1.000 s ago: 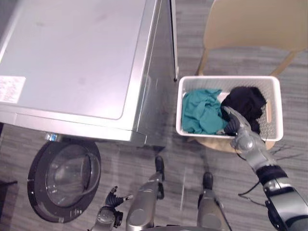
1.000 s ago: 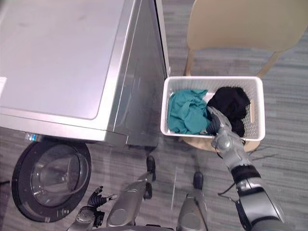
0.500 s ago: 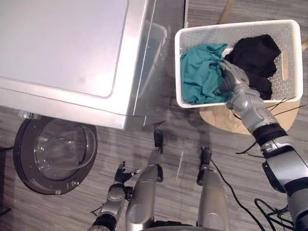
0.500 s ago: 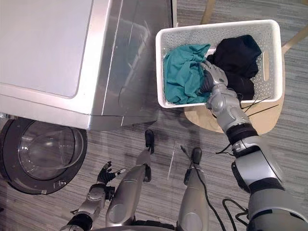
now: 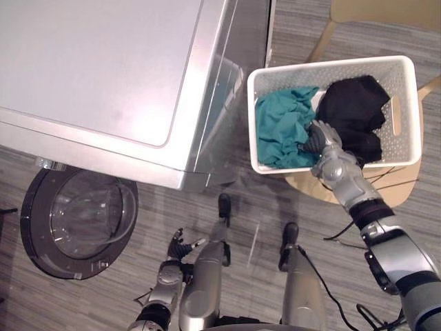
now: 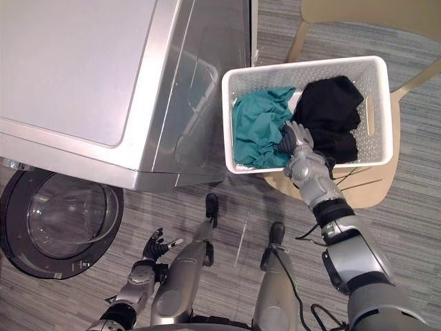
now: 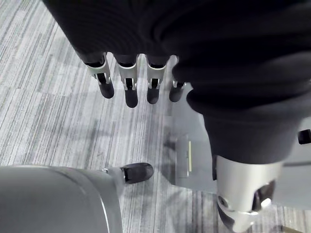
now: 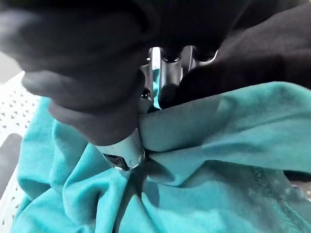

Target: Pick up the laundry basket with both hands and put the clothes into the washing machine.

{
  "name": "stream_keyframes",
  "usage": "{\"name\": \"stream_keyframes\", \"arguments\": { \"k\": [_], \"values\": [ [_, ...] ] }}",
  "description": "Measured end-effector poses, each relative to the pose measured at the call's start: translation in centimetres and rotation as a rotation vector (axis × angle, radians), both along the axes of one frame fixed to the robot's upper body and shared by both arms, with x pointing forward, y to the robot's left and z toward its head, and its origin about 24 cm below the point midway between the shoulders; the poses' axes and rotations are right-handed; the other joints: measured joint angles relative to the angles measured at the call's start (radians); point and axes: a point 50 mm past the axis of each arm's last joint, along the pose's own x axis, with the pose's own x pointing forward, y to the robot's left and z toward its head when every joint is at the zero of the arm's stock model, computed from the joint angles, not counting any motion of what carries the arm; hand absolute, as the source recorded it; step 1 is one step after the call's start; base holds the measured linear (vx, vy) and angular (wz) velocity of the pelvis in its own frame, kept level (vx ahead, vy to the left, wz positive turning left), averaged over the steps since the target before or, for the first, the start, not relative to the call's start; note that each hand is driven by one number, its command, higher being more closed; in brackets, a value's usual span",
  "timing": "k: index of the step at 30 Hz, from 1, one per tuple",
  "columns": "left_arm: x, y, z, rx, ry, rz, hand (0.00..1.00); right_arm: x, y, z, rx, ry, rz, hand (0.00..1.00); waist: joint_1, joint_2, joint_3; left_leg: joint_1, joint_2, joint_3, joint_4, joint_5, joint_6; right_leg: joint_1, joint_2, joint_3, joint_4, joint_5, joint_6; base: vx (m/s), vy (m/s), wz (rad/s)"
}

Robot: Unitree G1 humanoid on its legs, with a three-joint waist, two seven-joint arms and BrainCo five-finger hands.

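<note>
Left eye view first: the laundry basket (image 5: 331, 64) sits on a pale chair (image 5: 386, 193) just beside the washing machine (image 5: 103, 69), its long axis running across your view. Count the load: two pieces, one teal garment (image 5: 279, 131) on the machine side and one black garment (image 5: 351, 110) on the far side. One basket, one handle slot showing on its right wall. Your right hand (image 5: 324, 148) is inside, right on the seam where the two pieces meet. Your left hand (image 5: 176, 252) hangs low by the floor, well apart from the basket. The round door (image 5: 79, 221) lies open at your lower left, so the load has to travel leftward, across the machine's corner.

Right eye view: same picture. The right hand (image 6: 296, 141) is the near one by a long way. The left hand (image 6: 153, 248) is closer to the door than to the clothes.

Left wrist view: the fingers (image 7: 127, 92) hang straight and relaxed over bare floor, holding nothing.

Right wrist view: here's the grip. The right hand (image 8: 121, 145) has its thumb pressed onto a fold of the teal garment (image 8: 218, 145), with the fingers curled in behind it. I read that as a pinch on the teal cloth. The black garment (image 8: 252, 48) lies against the fingers, not pinched. The basket wall (image 8: 14, 111) shows at the edge.
</note>
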Motion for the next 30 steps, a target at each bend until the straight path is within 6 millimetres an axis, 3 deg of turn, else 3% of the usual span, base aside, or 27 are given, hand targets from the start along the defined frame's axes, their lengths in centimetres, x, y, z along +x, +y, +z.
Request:
{"name": "stream_keyframes", "arguments": {
  "k": [5,12,19,20,30],
  "values": [
    [-0.2,0.2,-0.2,0.004,0.015,0.001,0.0,-1.2,-0.7,0.1,0.101,-0.058,-0.029,1.0,-0.008,-0.004,-0.001,0.035,0.004,0.013,-0.002,-0.001,0.0,0.04,0.013,0.014,-0.038,0.01,-0.005,0.0,-0.035,-0.13],
    [-1.3,0.8,-1.1,0.021,0.081,0.008,0.0,-4.0,0.5,-1.9,0.452,-0.123,-0.055,1.0,-0.026,-0.041,-0.023,0.063,0.012,0.01,-0.003,-0.009,-0.007,0.095,0.029,0.019,-0.105,0.035,-0.001,0.0,-0.007,-0.03],
    [-2.9,1.8,-1.9,0.029,0.14,0.038,0.0,-5.6,1.9,-3.1,0.637,-0.119,-0.018,1.0,-0.028,-0.048,-0.078,0.09,0.004,-0.005,-0.003,-0.016,-0.007,0.159,0.027,0.0,-0.167,0.053,0.01,0.06,-0.008,0.07],
    [-3.2,2.1,-2.0,0.03,0.151,0.039,0.0,-5.8,1.7,-3.3,0.635,-0.115,-0.023,0.0,-0.029,-0.048,-0.087,0.094,0.002,-0.015,-0.003,-0.014,-0.005,0.176,0.027,-0.004,-0.182,0.056,0.011,0.08,-0.003,0.18],
    [-4.4,3.0,-2.6,0.055,0.192,0.044,0.0,-6.0,0.3,-3.4,0.365,-0.109,-0.083,0.0,-0.031,-0.046,-0.097,0.112,-0.003,-0.02,-0.003,-0.017,-0.009,0.222,0.028,-0.01,-0.246,0.091,0.02,0.02,-0.002,0.01]
  ]
}}
